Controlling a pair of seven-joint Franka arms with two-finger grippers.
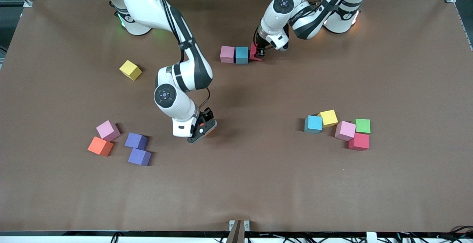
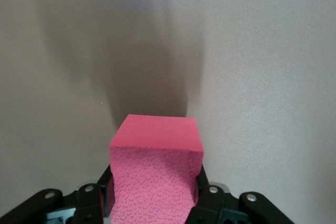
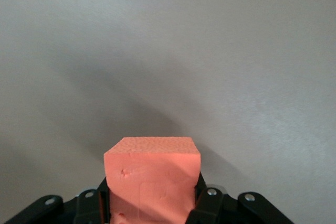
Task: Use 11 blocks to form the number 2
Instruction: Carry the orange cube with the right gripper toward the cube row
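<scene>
Row near the robots' bases: pink block [image 1: 227, 54] and blue block [image 1: 241, 54] stood side by side, touching, the blue one toward the left arm's end.
Left gripper [image 1: 259, 53]: low over the table, jaws clamped on a red block [image 2: 156, 174] in the air near the row's end.
Right gripper [image 1: 202, 127]: low over the middle of the table, jaws closed around an orange-red block [image 3: 152, 179]; in the front view that block was mostly hidden by the fingers.
Loose blocks toward the right arm's end: a lone yellow cube [image 1: 130, 70]; nearer the front camera, a pink cube [image 1: 108, 130], an orange cube [image 1: 100, 146] and two purple cubes [image 1: 136, 141] [image 1: 139, 157].
Cluster toward the left arm's end: blue cube [image 1: 313, 124], second yellow cube [image 1: 328, 118], second pink cube [image 1: 345, 130], second red cube [image 1: 358, 141], and a green cube [image 1: 362, 125], packed close.
Table [image 1: 258, 184]: brown mat.
</scene>
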